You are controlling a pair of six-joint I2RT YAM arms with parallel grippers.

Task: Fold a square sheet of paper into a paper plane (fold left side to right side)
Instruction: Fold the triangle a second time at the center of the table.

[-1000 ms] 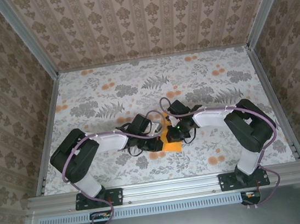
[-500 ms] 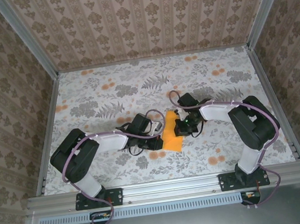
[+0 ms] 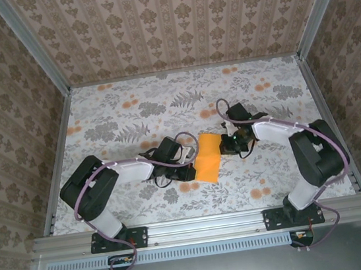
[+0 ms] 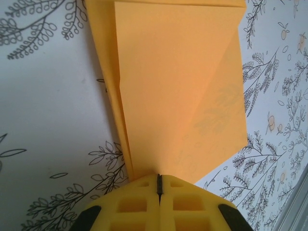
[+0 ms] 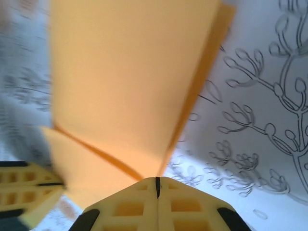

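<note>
Grey-leafed floral cloth (image 3: 130, 108) covers the whole tabletop, biggest thing here, w/ patterned walls (image 3: 172, 23) round it. My two arms come in from the near edge: left arm (image 3: 125, 171) bent toward the centre, right arm (image 3: 279, 128) the same from the other side.

Between them, front-middle of the cloth, is the paper (image 3: 207, 158): bright orange, partly folded, set at a slight tilt. My left claw (image 3: 191, 171) is at its lower-left edge and my right claw (image 3: 227, 145) at its right edge.

Left wrist cam: my left claw (image 4: 159, 179) is clamped tight, just a thin seam between the yellow fingers. The paper (image 4: 178, 86) narrows down into that seam, so I've got it pinched. There's a layered flap along its left side and a diagonal crease on the right, w/ cloth (image 4: 48, 96) beneath.

Right wrist cam, a bit blurred: my right claw (image 5: 157, 182) is also closed w/ the paper (image 5: 130, 82) fanning out from the tips — not gripped there, though. My left claw's yellow fingers (image 5: 21, 190) sit bottom-left, right at the sheet's other corner.
</note>
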